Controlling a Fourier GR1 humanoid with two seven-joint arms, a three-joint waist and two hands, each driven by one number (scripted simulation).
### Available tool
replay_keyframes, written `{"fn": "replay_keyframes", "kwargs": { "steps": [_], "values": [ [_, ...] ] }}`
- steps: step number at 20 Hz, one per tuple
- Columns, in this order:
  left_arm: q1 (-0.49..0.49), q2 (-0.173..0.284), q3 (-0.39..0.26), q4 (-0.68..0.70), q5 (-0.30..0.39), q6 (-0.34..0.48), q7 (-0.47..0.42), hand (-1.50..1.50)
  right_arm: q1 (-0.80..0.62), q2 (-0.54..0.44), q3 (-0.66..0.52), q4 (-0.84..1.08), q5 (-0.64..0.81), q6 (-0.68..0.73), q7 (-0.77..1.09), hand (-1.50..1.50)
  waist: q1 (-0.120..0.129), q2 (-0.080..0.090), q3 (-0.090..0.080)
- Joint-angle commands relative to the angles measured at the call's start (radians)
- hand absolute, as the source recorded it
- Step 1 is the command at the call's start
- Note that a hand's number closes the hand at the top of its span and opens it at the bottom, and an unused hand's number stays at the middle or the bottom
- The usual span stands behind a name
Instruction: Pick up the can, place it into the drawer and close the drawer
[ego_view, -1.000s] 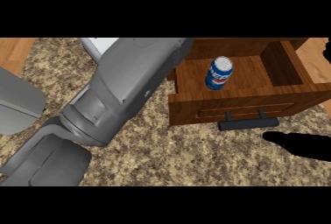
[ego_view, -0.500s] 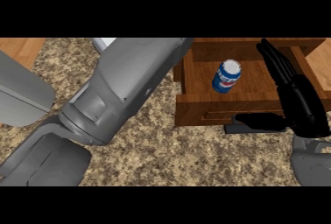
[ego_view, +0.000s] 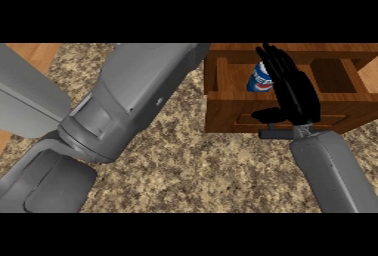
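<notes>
Blue can (ego_view: 259, 80) stands upright inside the open wooden drawer (ego_view: 221, 107) at one o'clock on the speckled bench (ego_view: 214, 170), while the right robot hand (ego_view: 294, 90), fingers straight and gripping nothing, lies over the drawer front, seemingly placed to push it closed.

You see a blue can (ego_view: 260, 80) with a white band and a red-and-white round mark, standing in a reddish-brown wooden drawer (ego_view: 229, 107) with a dark grey handle (ego_view: 275, 134). The counter (ego_view: 214, 170) is speckled tan, beige and brown granite. The right hand (ego_view: 295, 95) is black; both forearms are plain grey.
</notes>
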Motion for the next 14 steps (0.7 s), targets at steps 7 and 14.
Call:
{"fn": "replay_keyframes", "kwargs": {
  "steps": [7, 14],
  "values": [
    [0.108, 0.091, -0.011, -0.099, -0.040, -0.029, 0.029, -1.50, -0.194, 0.069, -0.069, 0.452, 0.124, -0.292, -0.063, -1.50, 0.027, -0.007, 0.000],
    [0.161, 0.170, -0.021, -0.189, -0.055, -0.070, 0.090, -1.50, -0.413, 0.104, -0.121, 0.691, 0.192, -0.432, -0.005, -1.50, 0.055, -0.005, -0.001]
  ]
}}
